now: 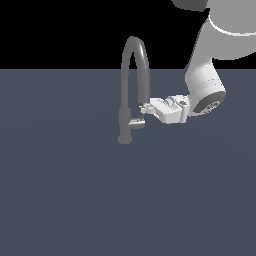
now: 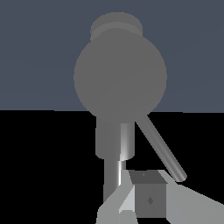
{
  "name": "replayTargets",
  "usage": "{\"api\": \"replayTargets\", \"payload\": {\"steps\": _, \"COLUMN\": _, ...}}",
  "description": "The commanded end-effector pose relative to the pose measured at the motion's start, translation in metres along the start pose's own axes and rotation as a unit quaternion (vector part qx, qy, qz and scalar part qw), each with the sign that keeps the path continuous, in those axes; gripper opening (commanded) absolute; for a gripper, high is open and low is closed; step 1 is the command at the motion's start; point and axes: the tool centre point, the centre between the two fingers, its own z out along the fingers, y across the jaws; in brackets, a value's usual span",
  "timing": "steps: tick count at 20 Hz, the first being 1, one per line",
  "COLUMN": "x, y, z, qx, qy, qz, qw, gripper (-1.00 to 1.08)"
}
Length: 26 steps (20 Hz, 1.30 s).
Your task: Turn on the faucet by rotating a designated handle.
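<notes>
The matte-grey gooseneck faucet [image 1: 124,115] stands upright on the dark floor, its arched spout curving over toward the exterior view's right. The handle [image 1: 136,122] is a short shiny stub low on the body, on that same side. My gripper [image 1: 144,108] reaches in from the exterior view's right, just above the stub and close to the spout's end. In the wrist view the faucet [image 2: 120,74] fills the middle, with the shiny stub [image 2: 125,141] and the thin lever rod [image 2: 160,148] slanting past my gripper [image 2: 131,202]. The jaws look closed, with nothing between them. The rod lies beside one fingertip [image 2: 148,199].
The flat dark blue-grey floor [image 1: 60,200] stretches all round the faucet. My white arm [image 1: 205,85] comes down from the upper part of the exterior view's right.
</notes>
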Motion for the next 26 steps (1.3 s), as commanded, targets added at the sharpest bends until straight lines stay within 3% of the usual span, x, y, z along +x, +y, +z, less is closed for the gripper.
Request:
{"api": "replayTargets", "payload": {"steps": 1, "x": 0.005, "y": 0.008, "z": 0.000, "qx": -0.001, "qy": -0.002, "qz": 0.003, "qw": 1.0000, "gripper": -1.00}}
{"api": "replayTargets", "payload": {"steps": 8, "x": 0.017, "y": 0.029, "z": 0.000, "qx": -0.002, "qy": -0.003, "qz": 0.005, "qw": 1.0000, "gripper": -1.00}}
{"api": "replayTargets", "payload": {"steps": 10, "x": 0.009, "y": 0.021, "z": 0.000, "qx": -0.002, "qy": 0.000, "qz": -0.002, "qw": 1.0000, "gripper": -1.00}}
{"api": "replayTargets", "payload": {"steps": 17, "x": 0.048, "y": 0.048, "z": 0.000, "qx": -0.002, "qy": -0.003, "qz": 0.006, "qw": 1.0000, "gripper": -1.00}}
{"api": "replayTargets", "payload": {"steps": 18, "x": 0.048, "y": 0.048, "z": 0.000, "qx": -0.002, "qy": -0.003, "qz": 0.006, "qw": 1.0000, "gripper": -1.00}}
{"api": "replayTargets", "payload": {"steps": 19, "x": 0.027, "y": 0.035, "z": 0.000, "qx": -0.005, "qy": 0.000, "qz": -0.011, "qw": 0.9999, "gripper": -1.00}}
{"api": "replayTargets", "payload": {"steps": 26, "x": 0.071, "y": 0.045, "z": 0.000, "qx": -0.003, "qy": -0.002, "qz": 0.003, "qw": 1.0000, "gripper": -1.00}}
